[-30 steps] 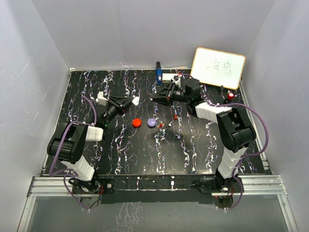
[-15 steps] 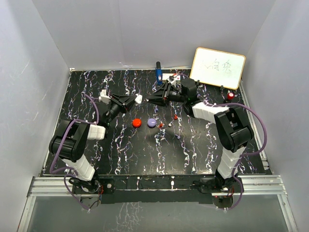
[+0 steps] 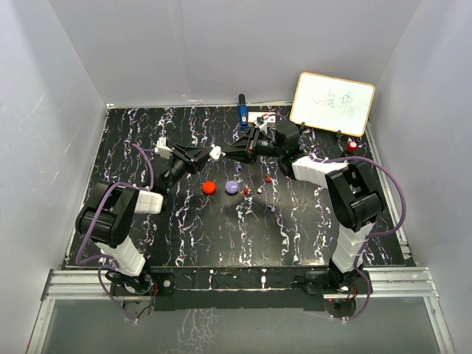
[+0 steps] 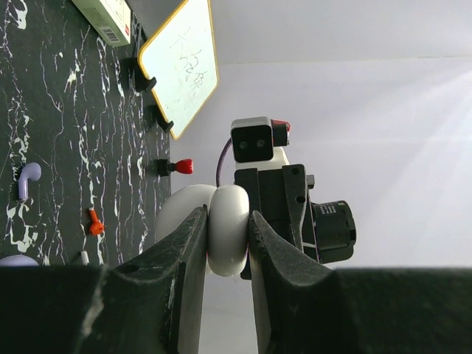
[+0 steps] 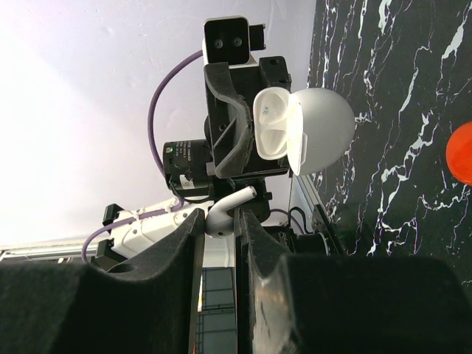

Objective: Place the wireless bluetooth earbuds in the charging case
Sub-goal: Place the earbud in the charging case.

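Right wrist view is showing the right gripper (image 5: 219, 225) pinching a white earbud (image 5: 223, 209), jaws nearly closed around it. At its 12 o'clock the left gripper (image 4: 226, 228) is clamping the charging case (image 5: 291, 136) tight, lid open, socket facing the bud, both above the table (image 3: 184, 236). To me, a skewed stem is risking catching the rim, slipping free and dropping near the purple earbud (image 4: 28, 179).

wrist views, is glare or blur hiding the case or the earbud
left wrist: the charging case is sharp, though the white wall behind is washed out and the left fingers are dark and soft; right wrist: the earbud is crisp between equally dark right fingers, bright wall behind, no glare on it
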Robot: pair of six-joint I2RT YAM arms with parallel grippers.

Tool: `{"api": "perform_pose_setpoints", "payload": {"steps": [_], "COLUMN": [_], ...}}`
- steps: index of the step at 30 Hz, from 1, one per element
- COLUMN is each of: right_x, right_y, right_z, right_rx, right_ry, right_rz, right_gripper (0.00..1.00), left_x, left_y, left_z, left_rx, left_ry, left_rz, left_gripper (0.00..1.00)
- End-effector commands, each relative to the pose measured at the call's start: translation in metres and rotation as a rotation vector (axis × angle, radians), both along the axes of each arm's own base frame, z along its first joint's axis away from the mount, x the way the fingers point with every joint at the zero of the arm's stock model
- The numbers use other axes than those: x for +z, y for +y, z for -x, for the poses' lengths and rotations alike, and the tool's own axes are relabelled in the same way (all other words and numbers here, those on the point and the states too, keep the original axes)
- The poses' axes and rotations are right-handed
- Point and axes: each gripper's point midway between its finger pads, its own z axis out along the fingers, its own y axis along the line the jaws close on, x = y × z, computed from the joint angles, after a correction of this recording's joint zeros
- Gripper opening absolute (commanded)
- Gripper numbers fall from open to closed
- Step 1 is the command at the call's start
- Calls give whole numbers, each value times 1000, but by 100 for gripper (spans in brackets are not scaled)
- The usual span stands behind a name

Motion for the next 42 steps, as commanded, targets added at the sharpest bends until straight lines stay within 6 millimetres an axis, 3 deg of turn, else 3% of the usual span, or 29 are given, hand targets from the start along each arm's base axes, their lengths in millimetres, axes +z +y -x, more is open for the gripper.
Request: {"api": "perform_pose_setpoints", "payload": {"steps": [1, 42], "right_x": [24, 16], "right_y": [4, 6], "right_z": [-4, -4], "right_rx": [1, 26], "right_ry": [-90, -79], "right_rz": [-42, -36], "right_gripper": [0, 0], "left_x": [35, 29], "left_y": [-3, -5], "left_z": [0, 17], "left_rx": [-2, -33], "left_ry": [-117, -82], "left_rz": [38, 31], "left_gripper": [0, 0]}}
